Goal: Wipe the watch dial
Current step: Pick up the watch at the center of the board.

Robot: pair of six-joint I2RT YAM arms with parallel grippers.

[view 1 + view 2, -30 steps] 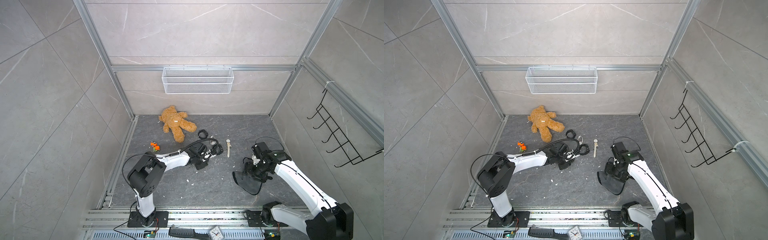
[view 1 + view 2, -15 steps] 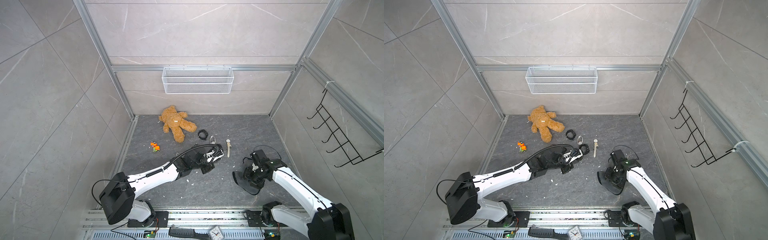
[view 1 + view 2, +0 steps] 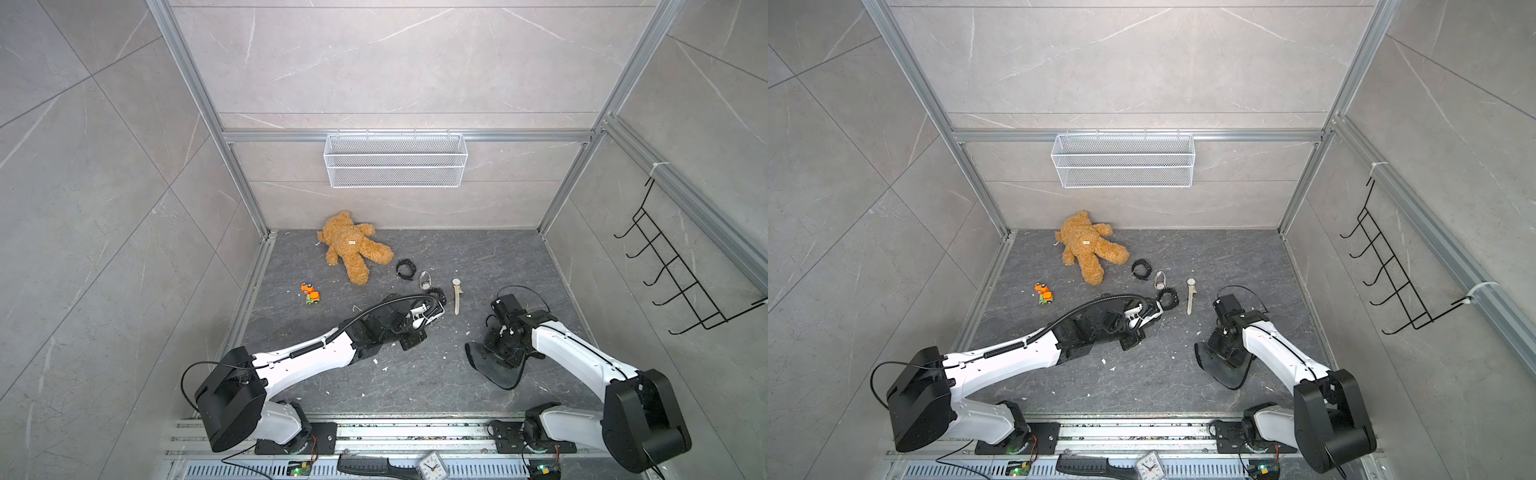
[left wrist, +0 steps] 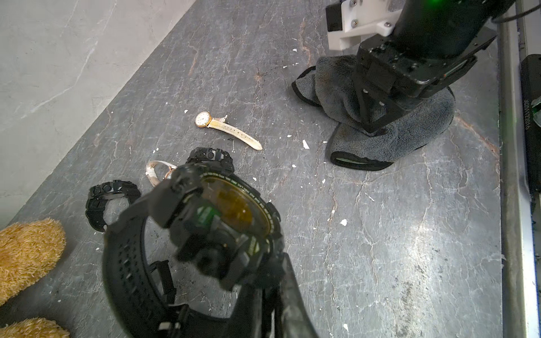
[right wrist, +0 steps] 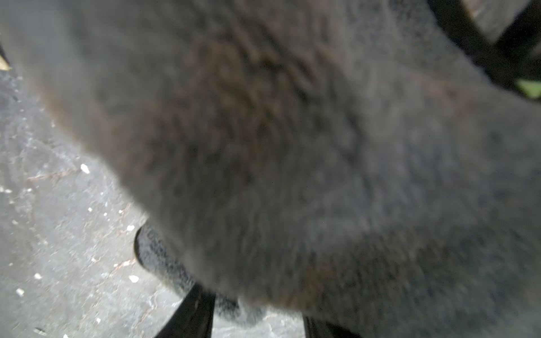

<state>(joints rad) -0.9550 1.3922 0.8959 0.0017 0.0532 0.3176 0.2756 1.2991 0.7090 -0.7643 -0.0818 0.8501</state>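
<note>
1. Here the left gripper (image 4: 263, 292) is clamped tight on the strap of the black watch (image 4: 205, 234), lifting it off the floor (image 4: 380, 248) with its amber dial (image 4: 234, 207) facing the wrist camera, probably to present it for wiping
2. The right gripper (image 3: 500, 353) is pressed down into the grey cloth (image 4: 389, 137), well apart from the watch; I cannot tell whether it has hold of the cloth
3. Judged, wiping has not begun

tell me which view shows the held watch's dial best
The left wrist view: the black watch fills it, its amber dial facing the camera. In both top views the left gripper hides most of it. The right wrist view shows only grey cloth.
</note>
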